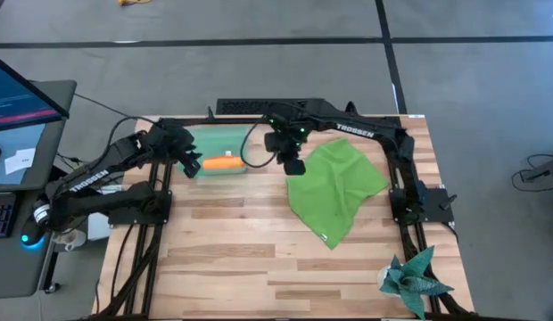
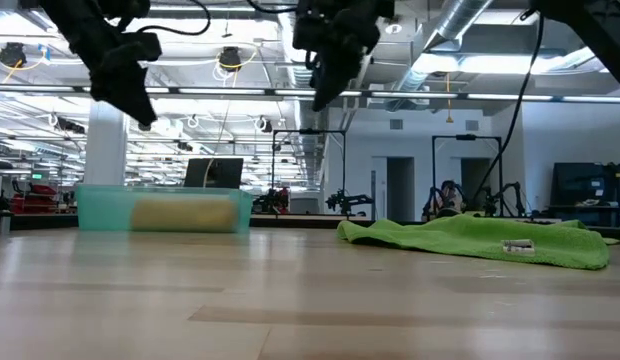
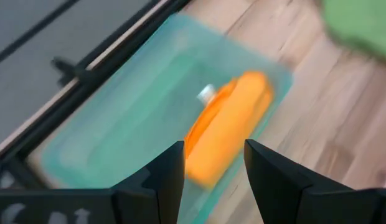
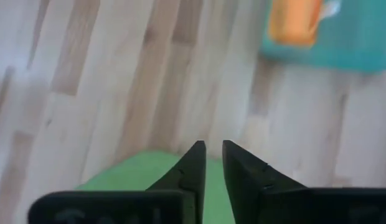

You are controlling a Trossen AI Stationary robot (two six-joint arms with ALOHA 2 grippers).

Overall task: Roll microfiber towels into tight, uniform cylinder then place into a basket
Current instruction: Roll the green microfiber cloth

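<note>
From above, the green towel [image 1: 334,189] lies spread out flat on the table [image 1: 259,259], toward the right edge and nearer the back edge than the front, with one corner pointing at the front edge. The right gripper [image 1: 293,164] hangs just beside the towel's left corner, so this arm is the nearer one and the towel lies off to its right. The orange towel [image 1: 223,163] is already rolled up and sits in the basket [image 1: 214,143] near the back edge, its long side running left to right. The left gripper [image 1: 189,164] hangs by the basket's left end. From table height, both grippers are up in the air, and the green towel is a low flat heap, not rolled yet. In the left wrist view, the left fingers [image 3: 168,177] stand partly apart with nothing between them, and the orange roll lies in the basket beyond them. In the right wrist view, the right fingers [image 4: 193,165] are close together with a thin gap and hold nothing, and the green towel's edge shows right under their tips, so I think the next move is down onto that corner
</note>
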